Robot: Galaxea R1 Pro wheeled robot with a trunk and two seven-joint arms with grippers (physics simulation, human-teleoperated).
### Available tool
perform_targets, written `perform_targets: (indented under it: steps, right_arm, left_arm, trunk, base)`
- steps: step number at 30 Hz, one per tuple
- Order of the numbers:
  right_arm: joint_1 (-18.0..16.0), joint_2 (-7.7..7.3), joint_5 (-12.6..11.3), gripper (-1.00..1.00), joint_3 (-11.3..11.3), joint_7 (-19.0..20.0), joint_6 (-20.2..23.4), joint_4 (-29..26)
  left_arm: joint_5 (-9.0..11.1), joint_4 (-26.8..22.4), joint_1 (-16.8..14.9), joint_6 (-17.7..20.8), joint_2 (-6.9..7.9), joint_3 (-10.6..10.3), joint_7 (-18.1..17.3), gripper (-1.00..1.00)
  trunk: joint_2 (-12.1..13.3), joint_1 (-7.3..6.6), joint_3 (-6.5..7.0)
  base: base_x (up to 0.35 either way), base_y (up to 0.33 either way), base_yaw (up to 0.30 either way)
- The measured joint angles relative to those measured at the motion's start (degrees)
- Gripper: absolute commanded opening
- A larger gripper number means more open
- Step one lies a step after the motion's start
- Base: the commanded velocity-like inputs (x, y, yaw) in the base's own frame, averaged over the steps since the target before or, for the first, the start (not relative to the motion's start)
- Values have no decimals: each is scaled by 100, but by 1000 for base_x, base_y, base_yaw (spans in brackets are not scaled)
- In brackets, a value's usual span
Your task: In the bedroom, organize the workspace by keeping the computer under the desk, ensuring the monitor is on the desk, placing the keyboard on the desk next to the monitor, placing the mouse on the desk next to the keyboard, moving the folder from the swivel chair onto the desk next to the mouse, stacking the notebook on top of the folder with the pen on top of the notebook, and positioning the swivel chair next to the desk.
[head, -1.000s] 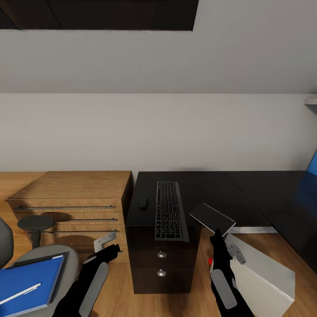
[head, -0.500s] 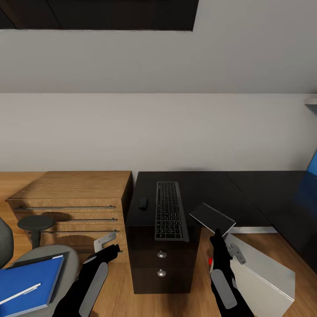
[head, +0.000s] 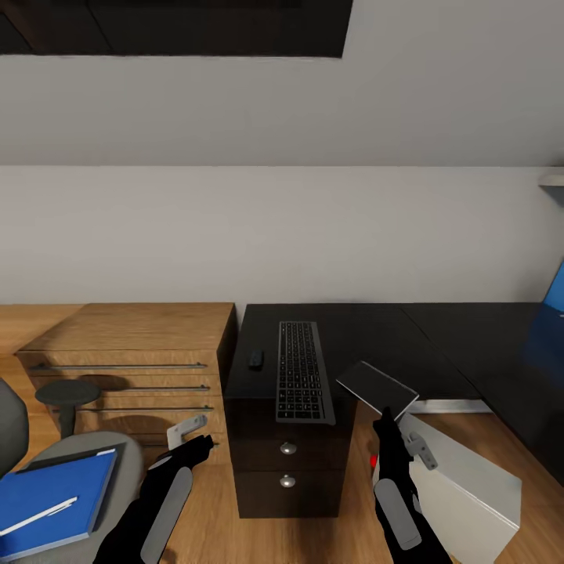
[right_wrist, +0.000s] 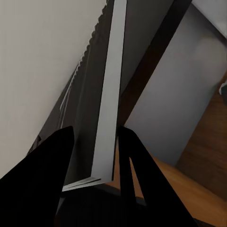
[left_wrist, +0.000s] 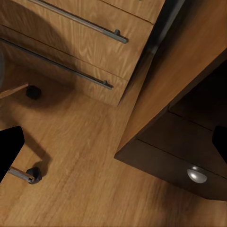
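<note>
Head view shows the black counter (head: 368, 337) ahead against the white wall, with the keyboard (head: 301, 371) lying lengthwise on it above the three-drawer unit (head: 287, 462) and the small black mouse (head: 254, 359) just beside the keyboard, on the side toward the wooden chest of drawers (head: 125, 352). The right gripper (head: 385, 413) holds the notebook (head: 377, 388), a thin grey pad, tilted at the counter's front edge; in the right wrist view its dark jaws sit clamped on either face of the pad (right_wrist: 108, 99). Below it, the light grey computer (head: 462, 489) stands on the wooden floor beside the drawer unit. The left gripper (head: 205, 443) hangs low in front of the chest, its jaws spread and grasping nothing. At the lower left, the swivel chair (head: 117, 462) carries the blue folder (head: 47, 497) with the white pen (head: 37, 515) lying on it.
</note>
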Motion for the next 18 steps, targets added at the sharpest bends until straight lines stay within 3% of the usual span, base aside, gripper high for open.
perform_targets:
  steps: [11,18]
  right_arm:
    - [0,4,-7,-100,-3,-1,-2,2]
    - [0,3,-18,-100,-13,-5,-6,99]
  left_arm:
    - [2,0,0,0,0,0,0,100]
    - [8,0,1,0,1,1,0,100]
  trunk:
    - [0,0,0]
    - [201,-110,90]
  base:
    - [-2,0,0]
    - [0,0,0]
